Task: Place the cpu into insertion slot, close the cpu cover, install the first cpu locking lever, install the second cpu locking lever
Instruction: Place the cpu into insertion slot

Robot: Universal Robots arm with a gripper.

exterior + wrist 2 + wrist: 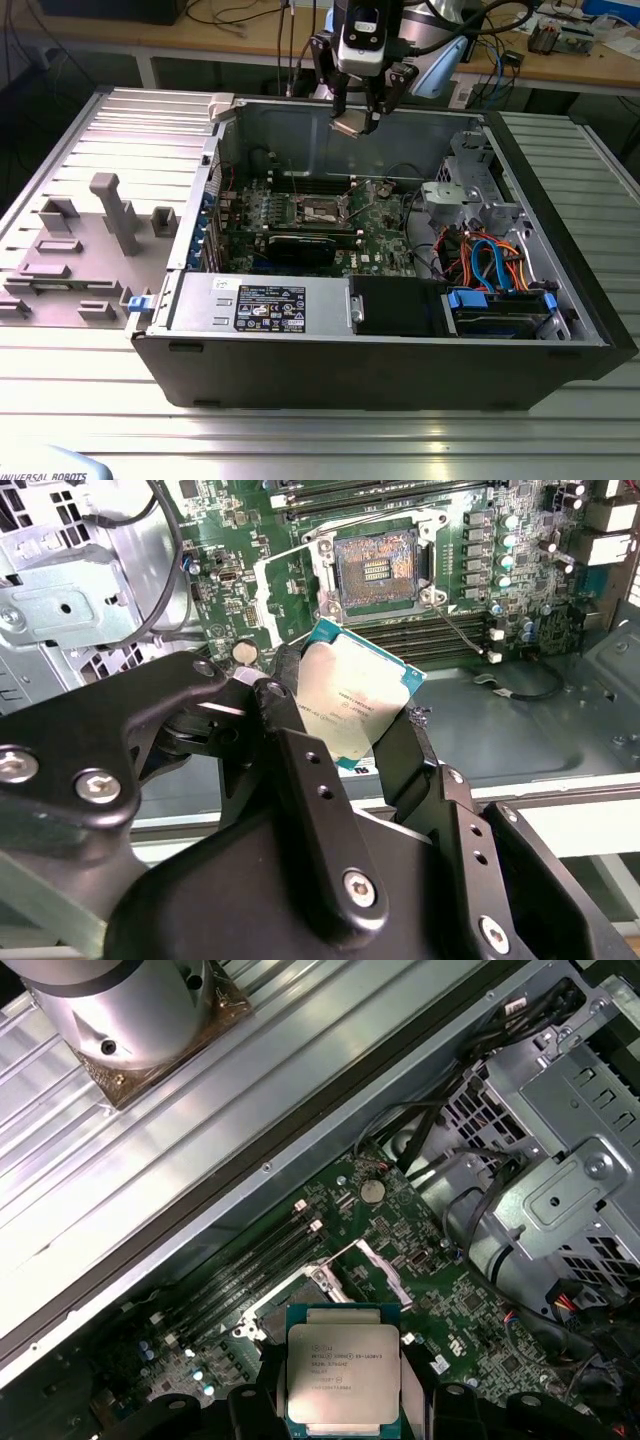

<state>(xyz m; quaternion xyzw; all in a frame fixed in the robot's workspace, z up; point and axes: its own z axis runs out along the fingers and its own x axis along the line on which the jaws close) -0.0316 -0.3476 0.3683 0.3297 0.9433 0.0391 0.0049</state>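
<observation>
Gripper [352, 122] is clamped on the cpu [350, 127], fingers [300, 740] pinching two opposite edges and only as wide apart as the chip, metal lid facing both wrist cameras. In the exterior view it hangs high above the open computer case [400, 370]. The insertion slot [320, 210] lies well below, at about 7 o'clock from the chip. The socket [378, 575] looks open with its dark contact field bare, so nothing seems to block the way in.

You're on step one, and the chip isn't seated yet. In the second wrist view the cpu [350, 700] sits skewed against the socket edges; can't tell if that's real rotation or camera angle, so square it up first. Keep it flat and match the corner. Come straight down with no sliding across the contacts. Stay off the memory slots [320, 183] at 12 o'clock of the socket.
</observation>
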